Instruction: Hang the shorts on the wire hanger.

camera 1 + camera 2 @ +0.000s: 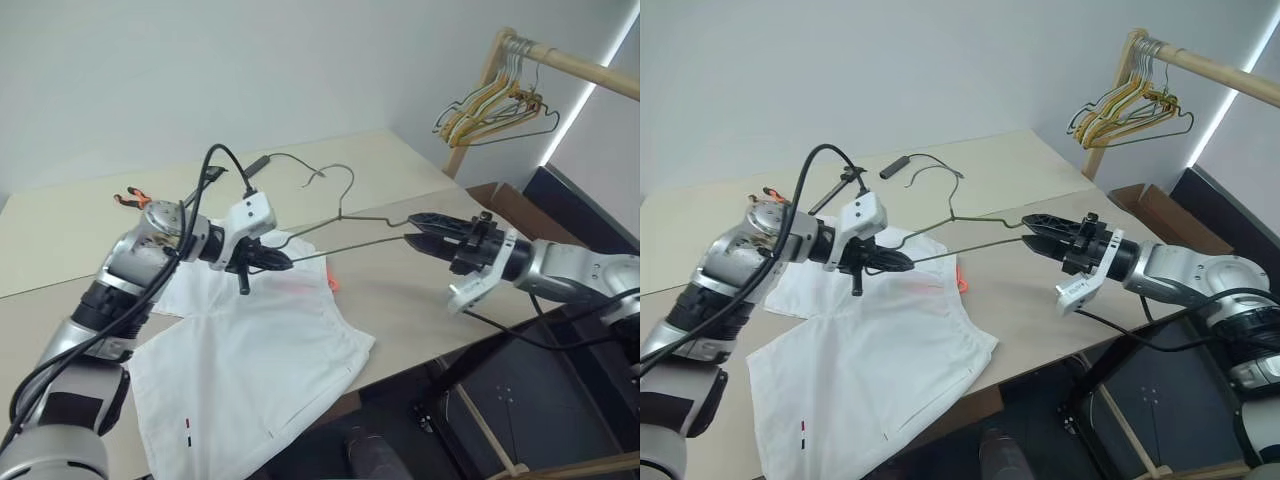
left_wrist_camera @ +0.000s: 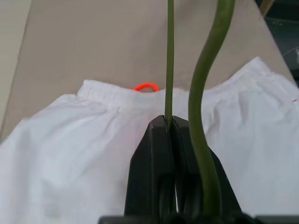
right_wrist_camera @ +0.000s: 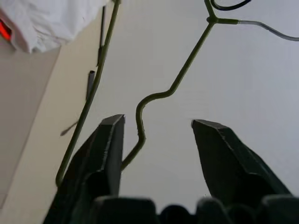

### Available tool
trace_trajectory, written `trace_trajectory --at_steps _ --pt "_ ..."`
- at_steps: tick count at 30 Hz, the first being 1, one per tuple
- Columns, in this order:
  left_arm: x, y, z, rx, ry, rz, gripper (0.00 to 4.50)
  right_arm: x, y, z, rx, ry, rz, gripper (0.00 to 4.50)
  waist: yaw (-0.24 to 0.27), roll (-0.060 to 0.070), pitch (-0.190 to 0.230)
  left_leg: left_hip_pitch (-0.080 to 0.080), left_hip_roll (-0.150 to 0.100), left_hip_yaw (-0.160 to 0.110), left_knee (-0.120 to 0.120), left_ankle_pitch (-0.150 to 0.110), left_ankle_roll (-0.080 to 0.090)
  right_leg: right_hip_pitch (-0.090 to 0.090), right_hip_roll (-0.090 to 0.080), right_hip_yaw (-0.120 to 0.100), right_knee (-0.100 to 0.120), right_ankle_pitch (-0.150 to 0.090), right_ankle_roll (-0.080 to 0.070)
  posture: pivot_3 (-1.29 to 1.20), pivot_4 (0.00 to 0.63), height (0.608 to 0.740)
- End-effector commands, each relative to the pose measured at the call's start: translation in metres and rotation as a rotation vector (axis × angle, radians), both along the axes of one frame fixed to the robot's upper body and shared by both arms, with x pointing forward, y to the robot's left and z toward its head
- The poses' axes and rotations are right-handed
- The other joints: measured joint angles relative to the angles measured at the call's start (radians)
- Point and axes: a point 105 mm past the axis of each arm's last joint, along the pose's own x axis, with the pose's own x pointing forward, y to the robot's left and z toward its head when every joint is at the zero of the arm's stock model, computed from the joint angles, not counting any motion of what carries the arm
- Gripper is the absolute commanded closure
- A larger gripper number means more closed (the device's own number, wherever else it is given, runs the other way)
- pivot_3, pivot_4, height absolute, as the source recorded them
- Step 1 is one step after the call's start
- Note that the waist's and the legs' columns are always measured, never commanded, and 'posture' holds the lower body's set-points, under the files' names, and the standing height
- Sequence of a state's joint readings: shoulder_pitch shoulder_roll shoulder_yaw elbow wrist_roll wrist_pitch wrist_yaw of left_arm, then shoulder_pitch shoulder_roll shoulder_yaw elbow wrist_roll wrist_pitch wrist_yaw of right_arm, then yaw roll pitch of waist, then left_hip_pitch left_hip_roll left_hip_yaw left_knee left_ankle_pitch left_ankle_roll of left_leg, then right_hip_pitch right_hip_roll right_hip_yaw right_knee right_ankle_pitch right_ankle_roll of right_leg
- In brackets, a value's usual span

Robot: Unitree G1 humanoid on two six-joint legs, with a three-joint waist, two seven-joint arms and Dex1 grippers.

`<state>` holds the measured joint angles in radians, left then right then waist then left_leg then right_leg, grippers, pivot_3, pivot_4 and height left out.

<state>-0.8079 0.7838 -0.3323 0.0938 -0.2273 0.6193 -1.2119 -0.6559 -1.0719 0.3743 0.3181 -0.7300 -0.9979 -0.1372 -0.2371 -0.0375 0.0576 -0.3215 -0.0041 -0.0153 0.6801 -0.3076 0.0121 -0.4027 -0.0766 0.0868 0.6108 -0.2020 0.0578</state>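
**Hanger passed to the left gripper above the shorts.**

The thin olive-green triangular wire hanger (image 1: 345, 225) is held in the air over the beige table (image 1: 420, 285), its lower wire pinched between the closed black fingers of the left gripper (image 2: 169, 125). The right gripper (image 3: 158, 133) is seen with its fingers spread apart, the hanger's far corner lying behind one of them unclamped. The white soft cloth shorts (image 1: 250, 360) lie flat on the table beneath, waistband near a small orange loop (image 2: 146, 87). The step in hand is judged to be taking over the hanger; next, the freed right gripper would need to lift the shorts and feed them over the bar.
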Motion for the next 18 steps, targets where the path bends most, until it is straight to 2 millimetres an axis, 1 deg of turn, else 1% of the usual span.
trace_trajectory --at_steps 1,2,3,5,7,8,10,11,13,14,16,17,18 --pt "-0.001 0.006 0.004 0.084 -0.095 -0.025 4.50 -0.008 0.003 0.022 0.110 0.178 -0.020 0.46 0.002 0.000 0.000 0.000 0.000 0.000 0.000 0.000 0.000 0.000 0.000 0.000 0.000 0.000 0.000 -0.12 0.000 0.740" --pt "-0.002 0.006 0.003 0.091 -0.100 -0.031 4.50 -0.008 0.004 0.023 0.176 0.312 -0.061 0.11 0.003 0.000 0.000 0.000 0.000 0.000 0.000 0.000 0.000 0.001 0.000 0.000 0.000 0.000 0.000 -0.12 0.000 0.740" --pt "-0.004 0.006 0.003 0.095 -0.104 -0.036 4.50 -0.008 0.005 0.021 0.225 0.491 -0.103 0.03 0.004 0.000 0.000 0.000 0.001 0.000 0.000 0.000 0.000 0.002 0.000 0.000 0.000 0.000 0.000 -0.12 0.000 0.740" --pt "-0.004 0.005 0.004 0.097 -0.117 -0.041 4.50 -0.010 0.007 0.017 0.278 0.833 -0.161 0.03 0.005 -0.001 0.000 0.001 0.001 -0.001 0.000 0.000 0.001 0.007 0.001 -0.001 -0.001 0.000 0.000 -0.11 0.000 0.740" --pt "-0.005 0.003 0.006 0.096 -0.128 -0.050 4.50 -0.007 0.007 0.013 0.260 1.112 -0.272 0.03 0.009 -0.001 0.000 0.002 0.002 -0.001 0.002 0.000 0.001 0.009 0.000 -0.001 -0.001 0.001 0.001 -0.11 0.000 0.740" --pt "-0.006 0.002 0.006 0.094 -0.130 -0.054 4.50 -0.007 0.006 0.009 0.225 1.216 -0.312 0.03 0.011 0.000 0.000 0.003 0.002 -0.001 0.002 0.000 0.001 0.010 -0.001 -0.001 -0.001 0.001 0.002 -0.10 0.000 0.740" --pt "-0.008 0.000 0.008 0.091 -0.135 -0.064 4.50 -0.004 0.009 0.005 0.168 1.327 -0.358 0.03 0.025 0.000 0.000 0.004 0.002 -0.001 0.003 0.000 0.001 0.010 -0.001 -0.001 -0.001 0.001 0.005 -0.10 0.000 0.740" --pt "-0.008 0.000 0.008 0.089 -0.136 -0.067 4.50 0.000 0.012 0.003 0.161 1.359 -0.387 0.03 0.031 0.000 0.000 0.004 0.002 -0.001 0.004 0.000 0.001 0.010 0.000 -0.001 -0.001 -0.001 0.009 -0.09 0.000 0.740" --pt "-0.010 -0.001 0.009 0.086 -0.140 -0.071 4.50 0.006 0.017 0.002 0.151 1.384 -0.424 0.03 0.041 0.002 -0.001 0.004 0.003 -0.001 0.004 0.000 0.001 0.009 0.001 -0.003 0.000 -0.002 0.009 -0.09 0.000 0.740" --pt "-0.011 -0.001 0.010 0.084 -0.141 -0.073 4.50 0.009 0.020 0.001 0.141 1.399 -0.441 0.03 0.049 0.003 -0.002 0.004 0.003 -0.001 0.004 0.000 0.001 0.006 0.001 -0.003 0.000 -0.002 0.009 -0.09 0.000 0.740" --pt "-0.013 -0.001 0.011 0.081 -0.141 -0.077 4.50 0.012 0.022 -0.003 0.111 1.410 -0.471 0.03 0.065 0.003 -0.002 -0.001 0.002 -0.001 0.004 0.000 0.000 -0.004 0.001 -0.002 0.002 0.000 0.006 -0.08 0.000 0.740" --pt "-0.014 -0.001 0.011 0.077 -0.139 -0.081 4.50 0.015 0.023 -0.008 0.087 1.406 -0.496 0.03 0.071 0.003 -0.002 -0.003 0.002 -0.001 0.004 0.000 0.000 -0.006 0.001 -0.002 0.002 0.004 0.000 -0.08 0.000 0.740" --pt "-0.016 -0.001 0.011 0.074 -0.139 -0.085 4.50 0.017 0.023 -0.013 0.072 1.411 -0.522 0.03 0.080 0.004 -0.003 -0.007 0.002 -0.001 0.004 0.000 0.000 -0.009 0.001 -0.002 0.003 0.004 0.000 -0.08 0.000 0.740"
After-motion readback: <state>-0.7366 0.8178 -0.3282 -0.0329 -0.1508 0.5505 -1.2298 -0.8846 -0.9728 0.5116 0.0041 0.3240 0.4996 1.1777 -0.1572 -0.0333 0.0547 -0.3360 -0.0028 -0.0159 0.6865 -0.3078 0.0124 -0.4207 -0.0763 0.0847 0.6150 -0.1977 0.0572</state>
